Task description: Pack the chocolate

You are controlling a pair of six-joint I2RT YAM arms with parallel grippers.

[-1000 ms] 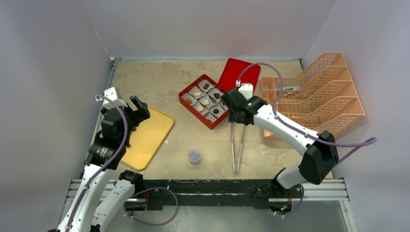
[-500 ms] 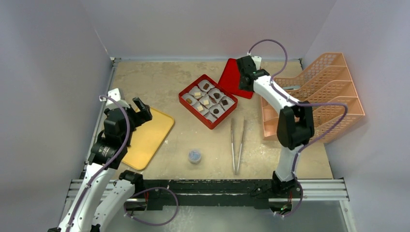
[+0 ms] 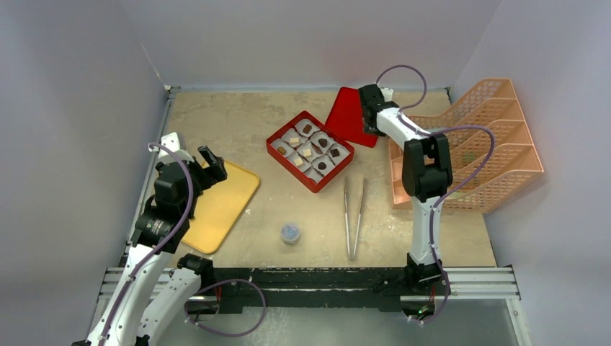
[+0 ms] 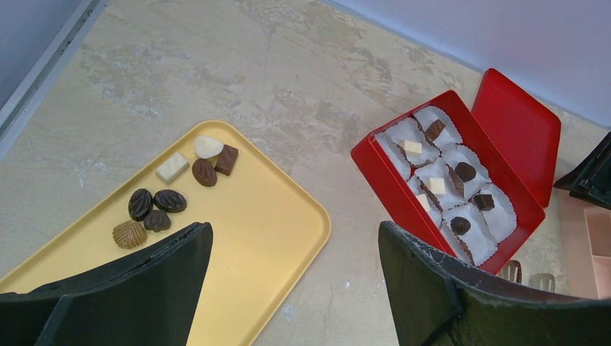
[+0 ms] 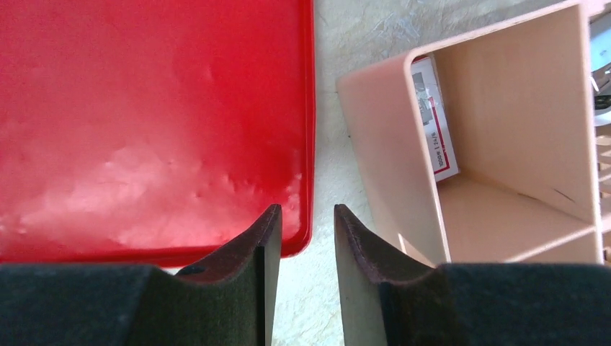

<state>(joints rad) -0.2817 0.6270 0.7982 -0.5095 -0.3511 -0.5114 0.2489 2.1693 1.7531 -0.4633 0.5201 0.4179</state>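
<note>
Straddling the red lid's (image 5: 144, 122) rim, right gripper (image 5: 306, 216) stands narrowly parted; left gripper (image 4: 293, 238) gapes wide above chocolate (image 4: 169, 198) on yellow tray (image 4: 245, 216); peach organizer's (image 5: 389, 158) white label (image 5: 434, 122) is unreadable.

Left arm (image 3: 155, 216) bent at the near-left, its jaws spread wide. Right arm (image 3: 425, 169) upright, forearm extended far back, its jaws only narrowly apart.

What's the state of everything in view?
Red square box: open, holds chocolate.
Flat red lid: off, beside box.
Yellow plastic tray: holds loose chocolate.
Metal tweezers: lying unheld.
Left gripper: fingers open, empty.
Right gripper: fingers narrowly apart at lid corner.
</note>
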